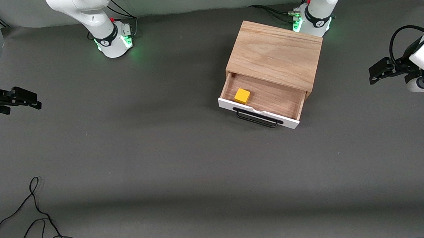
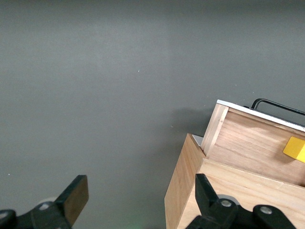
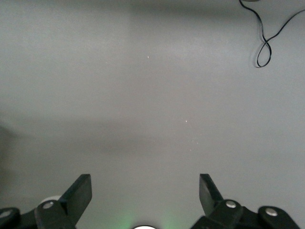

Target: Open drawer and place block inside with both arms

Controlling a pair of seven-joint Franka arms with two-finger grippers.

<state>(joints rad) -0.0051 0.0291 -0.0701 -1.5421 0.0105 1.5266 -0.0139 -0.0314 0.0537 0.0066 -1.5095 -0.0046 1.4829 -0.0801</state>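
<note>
Cable point(image 1: 37, 218) lies in loose black loops on the grey table point(image 1: 162, 155) at the corner nearest the front camera, toward the right arm's end, well apart from everything else; the same cable shows at the edge of the right wrist view point(image 3: 267, 36). More black leads trail from the two green-lit bases along the top of the front view. Nothing stands between either arm and the light oak cabinet point(image 1: 276, 52), which sits close in front of the left arm's base. Its white-fronted drawer point(image 1: 257, 113) is pulled out toward the front camera, black bar handle point(image 1: 258, 118) facing that camera, wood interior exposed. The yellow block point(image 1: 242, 95) rests inside the drawer, on its floor, close to the white front and toward the side wall nearer the right arm's end. The left gripper point(image 1: 373, 74) hangs over bare table at the left arm's end, well apart from the cabinet, fingers spread wide and holding nothing; in its wrist view the two fingers point(image 2: 76, 193) frame empty table and a corner of the cabinet point(image 2: 190, 191), with the block point(image 2: 295, 149) just in sight. The right gripper point(image 1: 36, 100) hangs over bare table at the right arm's end, well away from drawer and block, fingers point(image 3: 78, 193) likewise wide apart and empty.
</note>
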